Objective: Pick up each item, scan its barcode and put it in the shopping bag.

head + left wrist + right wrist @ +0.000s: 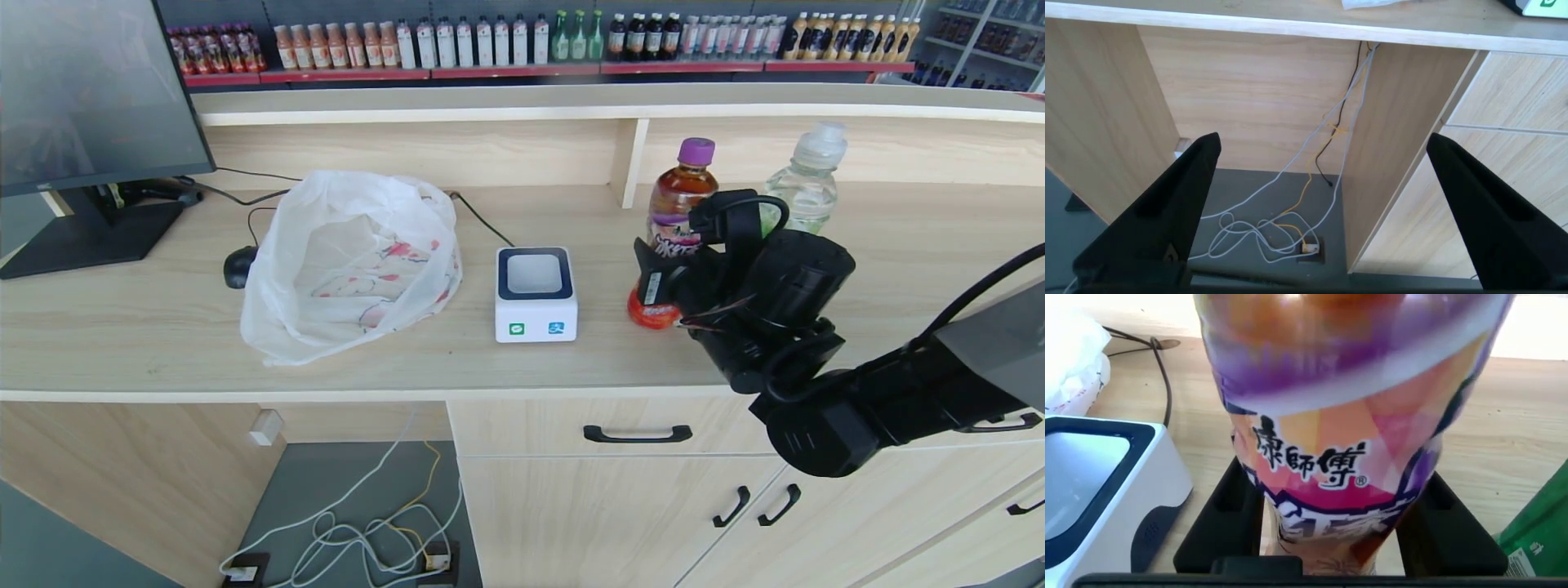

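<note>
Working along the long pale-wood counter (163, 327), you're doing the pick-up step w/ the R arm only. The crumpled white thin-plastic shopping bag (351, 261) is lying on the counter's left part, well apart from the bottles, so you're facing a long carry later & should be planning it now.

The left gripper (1324, 143) is hanging just above counter level, out past the front edge, w/ fingers spread wide, holding nothing. It's out of the way there.

The right gripper (663, 278) is clasping the brown tea bottle w/ purple cap & purple-orange label (684, 204), w/ the black fingers (1221, 531) pressing on both sides of its lower body. The bottle is sitting right of centre on the counter, near the scanner's right side. I can't tell if its base is off the wood yet.

The clear plastic water bottle (804, 184) is standing just behind & to the right, near the gripper's wrist, so you're wanting a straight lift first to avoid knocking it. The grip is sitting low, so the bottle is likely top-heavy. Be keeping it upright & moving slowly.

The small white box scanner w/ dark-blue-framed window (535, 294) is sitting between bag & tea bottle, window facing up. The barcode isn't visible, so you're probably needing to roll the wrist until the code is facing the window, pausing there before heading to the bag.
</note>
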Tool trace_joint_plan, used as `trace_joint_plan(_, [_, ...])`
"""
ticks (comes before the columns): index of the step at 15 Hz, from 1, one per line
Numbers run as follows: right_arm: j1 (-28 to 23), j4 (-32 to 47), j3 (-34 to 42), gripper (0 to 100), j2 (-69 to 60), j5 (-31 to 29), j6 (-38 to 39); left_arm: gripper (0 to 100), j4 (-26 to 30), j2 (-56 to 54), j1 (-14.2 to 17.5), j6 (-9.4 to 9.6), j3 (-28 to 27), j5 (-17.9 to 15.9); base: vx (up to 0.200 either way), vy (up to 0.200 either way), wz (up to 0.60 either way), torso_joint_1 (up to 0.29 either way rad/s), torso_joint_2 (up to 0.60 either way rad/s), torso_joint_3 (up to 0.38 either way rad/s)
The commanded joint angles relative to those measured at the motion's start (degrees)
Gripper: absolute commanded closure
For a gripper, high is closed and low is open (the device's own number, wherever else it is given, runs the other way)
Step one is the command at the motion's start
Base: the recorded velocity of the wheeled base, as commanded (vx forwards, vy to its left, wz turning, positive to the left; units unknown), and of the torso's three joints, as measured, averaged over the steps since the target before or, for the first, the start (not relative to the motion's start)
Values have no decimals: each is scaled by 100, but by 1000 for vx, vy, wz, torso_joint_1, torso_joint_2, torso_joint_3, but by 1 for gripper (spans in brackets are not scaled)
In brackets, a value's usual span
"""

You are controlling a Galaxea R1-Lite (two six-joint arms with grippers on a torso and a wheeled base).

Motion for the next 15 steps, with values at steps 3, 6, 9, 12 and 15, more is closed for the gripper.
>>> trace_joint_plan(3, [13, -17, 34, 100, -122, -6, -2, 0, -1, -2, 2, -3, 0, 5, 0, 0, 0, 0, 0, 0])
trace_joint_plan(6, [30, -26, 148, 100, -447, 3, 7, 0, -1, -2, 2, -3, 0, 5, 0, 0, 0, 0, 0, 0])
trace_joint_plan(9, [21, -26, 535, 100, -983, 12, 16, 0, -1, -2, 2, -3, 0, 5, 0, 0, 0, 0, 0, 0])
trace_joint_plan(12, [39, -26, 860, 100, -1520, 12, 16, 0, -1, -2, 2, -3, 0, -4, 0, 0, 0, 0, 0, 0])
trace_joint_plan(15, [311, -8, 1396, 100, -2135, 12, 25, 0, -1, -2, 2, 6, 0, -4, 0, 0, 0, 0, 0, 0])
